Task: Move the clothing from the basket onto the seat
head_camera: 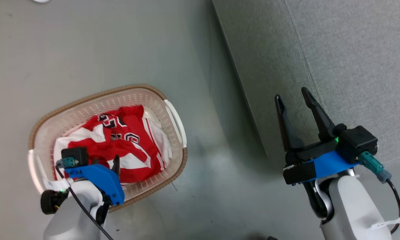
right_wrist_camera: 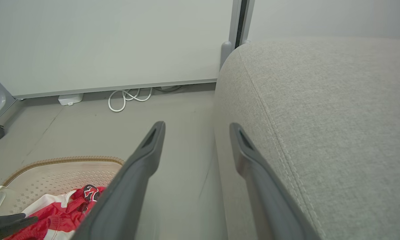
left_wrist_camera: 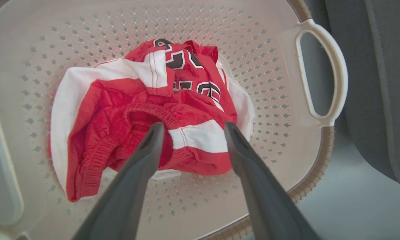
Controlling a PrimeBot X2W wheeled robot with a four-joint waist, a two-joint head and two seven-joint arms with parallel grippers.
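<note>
The seat (head_camera: 336, 66), a wide light-grey sofa with a stitched seam, is to the right of the basket (head_camera: 96, 96), apart from it across a strip of grey floor (head_camera: 86, 43). The basket sits on that floor, one white handle (head_camera: 176, 123) turned toward the seat. All the clothing (head_camera: 129, 146) lies heaped inside the basket: red fabric with white bands, black-and-white numbers on the side farther from the robot, an elastic waistband nearer.

The left gripper (left_wrist_camera: 193, 126) hangs over the basket, fingers spread wide with a white-banded fold between the tips. Whether they touch the fabric I cannot tell. The right gripper (head_camera: 292, 94) is well to the right of the basket, above the seat's edge, fingers parted and holding nothing.

Beyond the basket, a looped white cable (right_wrist_camera: 126, 98) lies at the foot of the wall (right_wrist_camera: 103, 43).
</note>
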